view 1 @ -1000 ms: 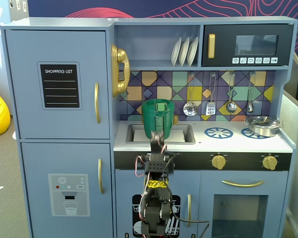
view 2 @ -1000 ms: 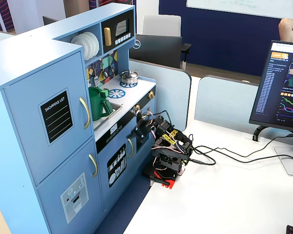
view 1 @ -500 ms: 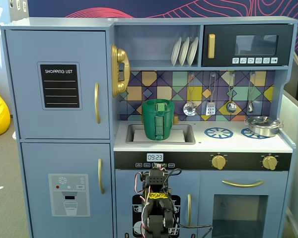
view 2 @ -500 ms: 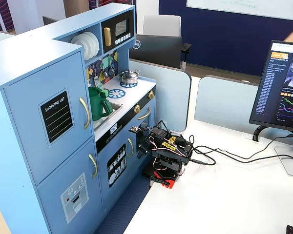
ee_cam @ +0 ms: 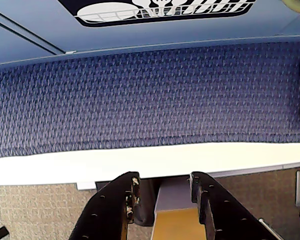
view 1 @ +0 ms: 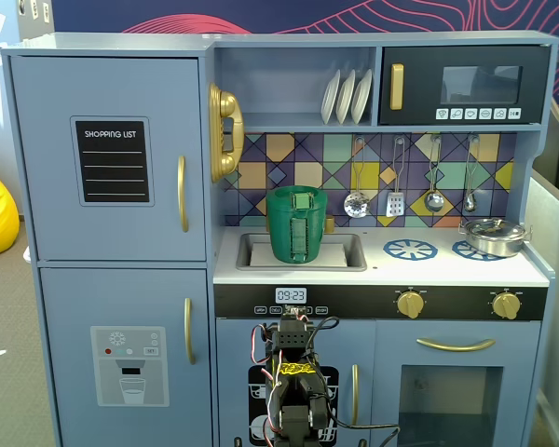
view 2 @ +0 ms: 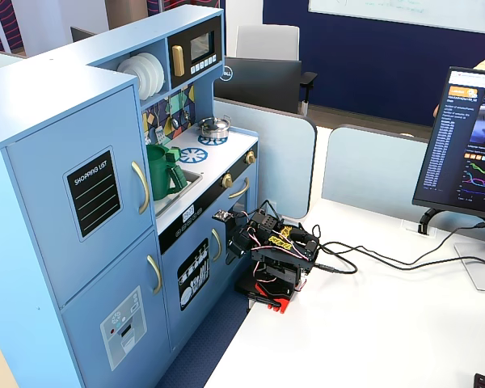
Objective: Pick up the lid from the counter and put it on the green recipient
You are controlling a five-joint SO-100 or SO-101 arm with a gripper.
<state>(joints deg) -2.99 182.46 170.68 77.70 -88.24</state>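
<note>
**Lid seated, arm folded low**

Though the task names a lid on the counter [view 1: 447, 270], the lid [view 1: 297, 194] already sits on top of the green recipient [view 1: 297, 228], which stands in the sink — its small knob shows above the rim. The arm is tucked below the counter's front edge, and in the wrist view the claw [ee_cam: 162, 186] is spread and empty, pointing at blue carpet. The placing looks done — nothing more than resting seems called for.
</note>
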